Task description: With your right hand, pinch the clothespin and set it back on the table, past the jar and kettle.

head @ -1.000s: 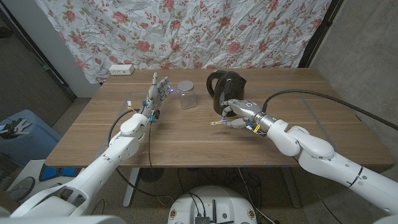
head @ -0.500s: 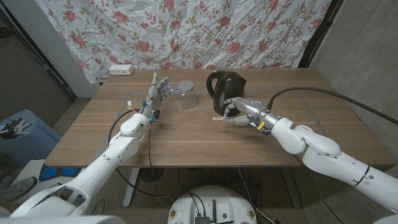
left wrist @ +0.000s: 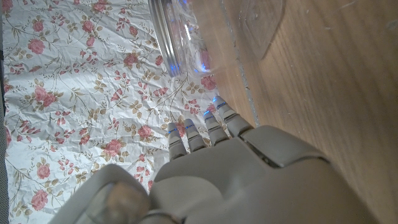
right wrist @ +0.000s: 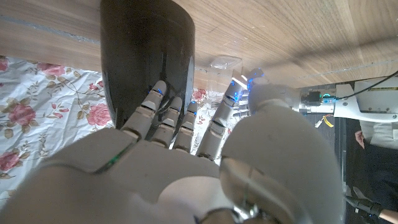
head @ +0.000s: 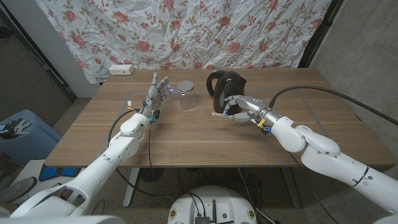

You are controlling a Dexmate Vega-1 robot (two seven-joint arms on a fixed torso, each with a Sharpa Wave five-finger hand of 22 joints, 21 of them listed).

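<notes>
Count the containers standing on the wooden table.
2: a clear glass jar beside the left hand, and a black kettle just behind the right hand.

The right robot hand (head: 238, 108) holds the small wooden clothespin (head: 216, 114) by one end, most of it showing; part of the pin shows between the fingertips in the right wrist view. The black rounded kettle (right wrist: 147, 50) and clear glass jar (left wrist: 180, 34) are cut off by picture edges. The jar's rim is blurred
</notes>
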